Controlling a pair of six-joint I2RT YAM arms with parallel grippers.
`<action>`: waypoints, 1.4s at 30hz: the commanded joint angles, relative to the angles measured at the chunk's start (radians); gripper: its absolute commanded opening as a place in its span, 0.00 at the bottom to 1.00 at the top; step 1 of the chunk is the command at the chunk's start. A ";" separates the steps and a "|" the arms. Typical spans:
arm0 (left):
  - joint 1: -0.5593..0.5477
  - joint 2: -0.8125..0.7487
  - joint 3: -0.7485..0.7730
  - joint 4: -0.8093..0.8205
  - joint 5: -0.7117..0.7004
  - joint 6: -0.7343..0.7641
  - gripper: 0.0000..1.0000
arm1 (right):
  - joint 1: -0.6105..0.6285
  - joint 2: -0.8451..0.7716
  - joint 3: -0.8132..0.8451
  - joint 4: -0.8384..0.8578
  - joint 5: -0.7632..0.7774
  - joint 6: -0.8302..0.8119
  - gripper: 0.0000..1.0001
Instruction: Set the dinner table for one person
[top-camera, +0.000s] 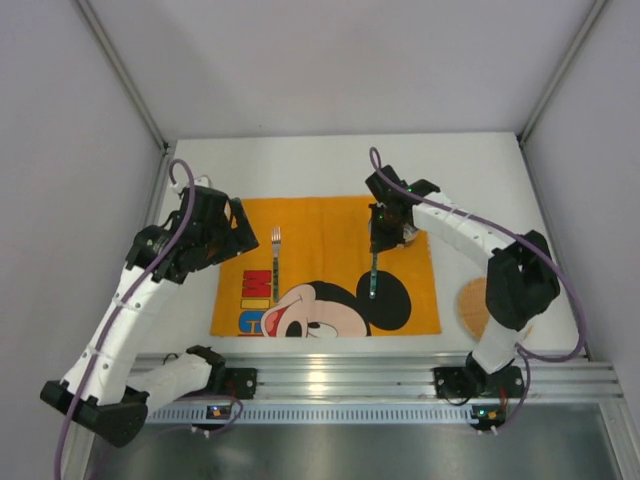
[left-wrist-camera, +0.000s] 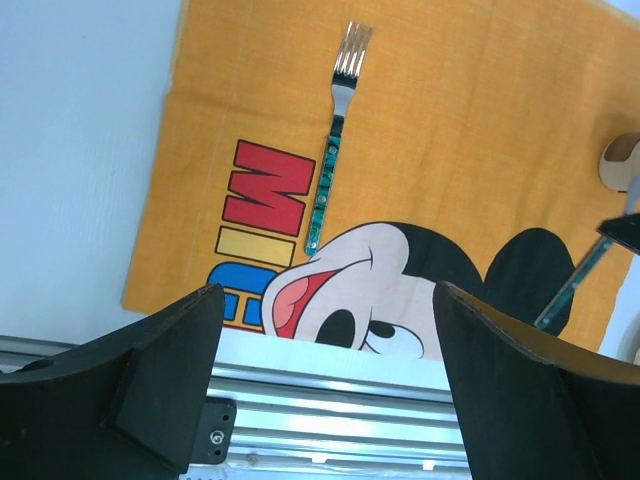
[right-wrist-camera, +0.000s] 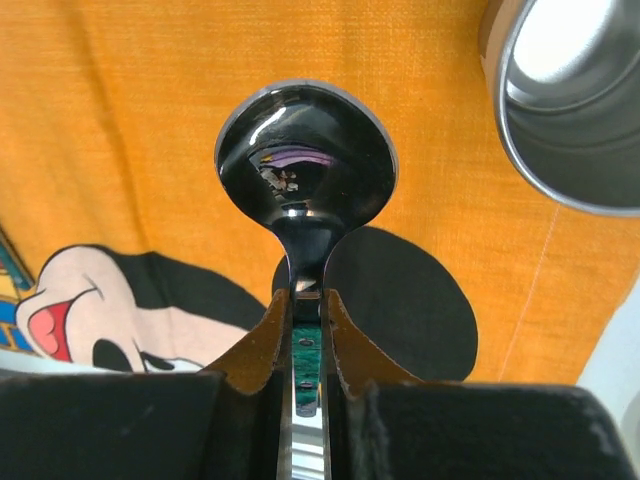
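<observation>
The white dinner table (top-camera: 330, 160) carries an orange Mickey Mouse mat (top-camera: 320, 225). A fork (top-camera: 275, 262) with a green handle lies on the mat's left part, tines away from the arms; the left wrist view shows the fork (left-wrist-camera: 335, 140) too. My right gripper (top-camera: 386, 225) hovers over the mat's right half, shut on a spoon (right-wrist-camera: 305, 150) by the neck, with the green handle (top-camera: 373, 280) hanging toward the rail. My left gripper (top-camera: 240, 232) stands open and empty at the mat's left edge, its fingers (left-wrist-camera: 170, 370) wide apart high above the table.
A shiny metal cup (right-wrist-camera: 570, 100) stands on the mat just right of the spoon's bowl. A round wooden coaster (top-camera: 470, 305) lies right of the mat, partly under the right arm. The ribbed aluminium rail (top-camera: 380, 375) runs along the near edge. Grey walls enclose the table.
</observation>
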 joint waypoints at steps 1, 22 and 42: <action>0.001 -0.075 -0.007 -0.076 -0.017 -0.014 0.90 | 0.015 0.046 0.026 0.065 0.008 0.003 0.00; 0.001 -0.014 -0.070 0.026 0.012 0.140 0.90 | 0.013 0.361 0.190 0.010 0.083 -0.045 0.24; 0.001 -0.035 -0.264 0.153 0.056 0.186 0.90 | 0.020 -0.166 -0.122 -0.059 0.161 0.000 0.45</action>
